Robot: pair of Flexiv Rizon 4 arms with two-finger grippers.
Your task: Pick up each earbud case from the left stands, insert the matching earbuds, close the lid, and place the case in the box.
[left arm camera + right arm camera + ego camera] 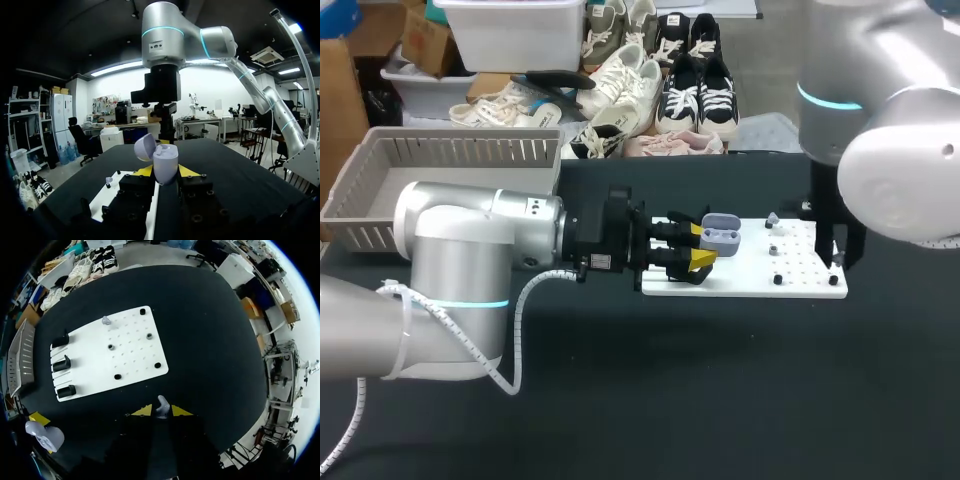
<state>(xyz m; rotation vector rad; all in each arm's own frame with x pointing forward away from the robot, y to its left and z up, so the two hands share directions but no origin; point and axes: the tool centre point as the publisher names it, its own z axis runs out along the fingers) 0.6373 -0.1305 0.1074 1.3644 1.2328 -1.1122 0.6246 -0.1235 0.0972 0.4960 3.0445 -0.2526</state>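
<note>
My left gripper (704, 251) is shut on a pale lavender earbud case (721, 234), held just above the left part of the white board (740, 283). Its lid (144, 147) stands open above the body (165, 165), which sits between the yellow tips. My right gripper (159, 410) is shut on a small grey earbud (161, 405) and hangs above the black table beside the board's right edge. In the head view it (836, 258) is partly hidden by its arm. Another earbud (106, 320) rests on the board. The three black stands (62, 363) hold nothing.
A grey slatted basket (440, 150) stands at the table's back left. Several small black pegs (148, 336) stick up from the white board (130, 360). Shoes and bins lie beyond the far edge. My right arm (162, 85) stands to the right of the left gripper.
</note>
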